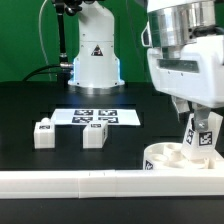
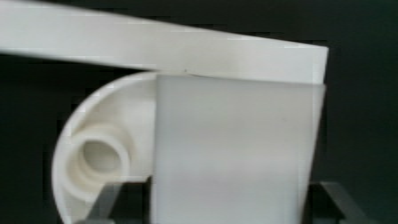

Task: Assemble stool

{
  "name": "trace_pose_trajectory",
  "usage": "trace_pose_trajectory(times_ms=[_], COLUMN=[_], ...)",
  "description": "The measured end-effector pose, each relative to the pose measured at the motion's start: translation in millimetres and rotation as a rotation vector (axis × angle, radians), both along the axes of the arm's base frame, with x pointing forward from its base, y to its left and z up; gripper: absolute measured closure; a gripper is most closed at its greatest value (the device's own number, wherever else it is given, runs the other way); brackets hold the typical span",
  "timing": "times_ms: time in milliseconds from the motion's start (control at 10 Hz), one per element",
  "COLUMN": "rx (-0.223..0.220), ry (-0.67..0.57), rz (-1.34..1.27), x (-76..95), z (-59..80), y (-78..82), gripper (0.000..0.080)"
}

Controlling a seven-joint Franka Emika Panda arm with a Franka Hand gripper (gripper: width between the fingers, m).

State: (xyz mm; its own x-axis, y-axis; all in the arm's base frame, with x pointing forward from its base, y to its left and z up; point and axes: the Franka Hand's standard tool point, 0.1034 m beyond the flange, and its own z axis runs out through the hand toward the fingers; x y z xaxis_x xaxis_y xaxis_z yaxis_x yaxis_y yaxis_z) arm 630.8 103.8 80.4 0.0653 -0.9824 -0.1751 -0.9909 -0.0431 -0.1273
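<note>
1. Setting: black table before a green backdrop; white robot base at the far edge.
2. Two-finger gripper: pressed together on a small white blocky plastic leg, pinching its upper part and leaving the lower end free for fitting.
3. Held leg: near the table's front edge, toward the exterior view's right, over the seat. Long axis close to upright, slightly tilted; tagged face toward the exterior camera; lower end aimed down. Contact with the seat not determinable.
4. Low round white ring-rimmed plastic seat: flat, open side up, round socket showing beside the leg in the wrist view. Pushed against the long white L-shaped rail, probably as a stop against sliding.
5. Two spare white legs: apart from each other, just in front of the marker board at mid-table, well apart from the seat, probably awaiting their turn.
</note>
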Motion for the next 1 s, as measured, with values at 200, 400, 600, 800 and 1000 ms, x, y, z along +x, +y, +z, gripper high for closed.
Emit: trace_pose_trajectory(times_ms=[200,400,600,800,1000], rx=[0.053,0.072,0.071,0.075,0.076], ry=[0.030,0.048,0.047,0.054,0.046], rz=[-0.191,-0.279,-0.270,-0.237,-0.176], x=[0.2,0.7,0.4,1.5,3.7], z=[-1.0,-1.1,-1.5,4.2,12.8], y=[2.9,3.3,4.0,8.6,15.0], gripper=[0.0461,0.0461,0.0461,0.0182,0.0160])
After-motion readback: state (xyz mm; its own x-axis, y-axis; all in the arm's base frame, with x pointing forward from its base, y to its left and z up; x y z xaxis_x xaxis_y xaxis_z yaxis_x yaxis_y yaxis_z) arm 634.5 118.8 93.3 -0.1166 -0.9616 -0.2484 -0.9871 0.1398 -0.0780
